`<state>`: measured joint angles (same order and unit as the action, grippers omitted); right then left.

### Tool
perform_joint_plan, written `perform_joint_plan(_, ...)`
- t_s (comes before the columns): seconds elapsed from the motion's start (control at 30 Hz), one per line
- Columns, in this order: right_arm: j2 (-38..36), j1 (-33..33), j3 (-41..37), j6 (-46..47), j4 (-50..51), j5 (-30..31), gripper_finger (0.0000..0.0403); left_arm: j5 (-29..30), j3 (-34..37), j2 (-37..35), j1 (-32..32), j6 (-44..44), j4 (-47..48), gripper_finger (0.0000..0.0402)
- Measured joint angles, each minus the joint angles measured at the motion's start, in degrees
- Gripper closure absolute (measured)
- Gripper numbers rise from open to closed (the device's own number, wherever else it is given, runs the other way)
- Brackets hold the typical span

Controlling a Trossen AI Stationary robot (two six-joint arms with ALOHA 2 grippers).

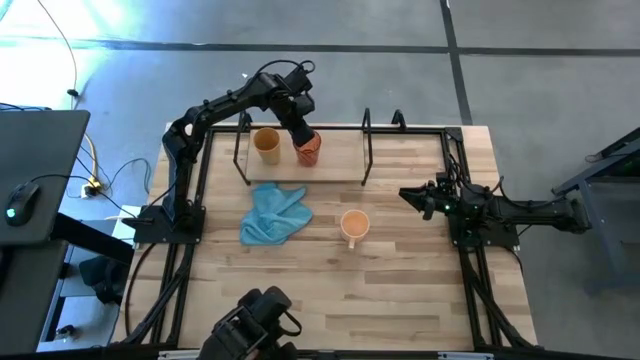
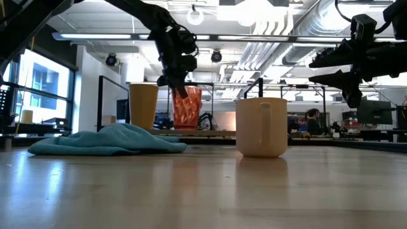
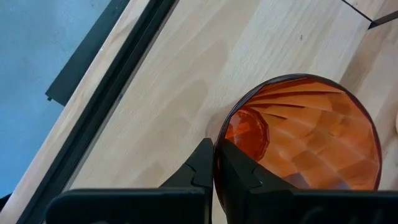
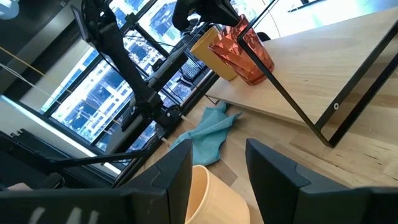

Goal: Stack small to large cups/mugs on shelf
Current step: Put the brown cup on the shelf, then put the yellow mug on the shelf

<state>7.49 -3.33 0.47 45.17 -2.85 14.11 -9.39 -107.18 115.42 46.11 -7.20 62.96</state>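
The left pincer [image 1: 303, 137] is over the shelf [image 1: 365, 150] at the far side of the table [image 1: 400, 300], its fingers [image 3: 205, 168] pressed together on the rim of the red cup [image 1: 308, 149]: one finger sits inside the cup and the other outside, with the wall pinched between them. In the low view the red cup [image 2: 186, 108] hangs just under that pincer [image 2: 180, 84], tilted slightly; whether its base touches the shelf cannot be told. Just beside the pincer, toward the left arm's own base, the yellow cup [image 1: 266, 144] stands upright on the shelf. Nearer the front, below the pincer and shelf in the high view, a blue cloth [image 1: 275, 214] lies crumpled on the table.

The right pincer [image 1: 408, 196] waits at the right side of the table with its fingers [image 4: 180, 171] spread and nothing between them. The orange mug [image 1: 354, 226] stands upright on the table near it, between this pincer and the cloth, well apart from the shelf.
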Motion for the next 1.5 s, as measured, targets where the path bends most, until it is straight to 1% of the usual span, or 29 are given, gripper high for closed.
perform_joint_plan(0.13,0.0,0.0,0.0,0.0,0.0,0.0,0.0263,0.0,0.0,0.0,0.0,0.0,0.2,0.0399)
perform_joint_plan(0.23,0.0,0.0,0.0,0.0,0.0,0.0,0.0263,-0.3,0.0,0.0,0.0,0.0,0.2,0.0388)
perform_joint_plan(0.7,0.0,0.0,0.0,0.9,0.0,0.3,0.0263,-1.1,0.0,0.2,0.0,0.2,0.8,0.0290)
perform_joint_plan(0.97,0.0,0.0,0.0,1.3,0.0,0.2,0.0263,-1.3,0.0,-1.5,0.0,0.2,0.3,0.0250)
perform_joint_plan(1.13,0.0,0.0,0.0,1.3,0.0,0.2,0.0263,-1.1,0.0,-3.5,0.0,0.1,0.2,0.0239)
perform_joint_plan(1.37,0.0,0.0,0.0,1.3,0.0,0.2,0.0263,-1.1,0.0,-7.7,-0.4,0.4,0.6,0.0238)
perform_joint_plan(1.5,0.0,0.0,0.0,3.2,0.1,-2.4,0.0263,-2.3,0.0,-11.2,-1.1,1.5,1.9,0.0238)
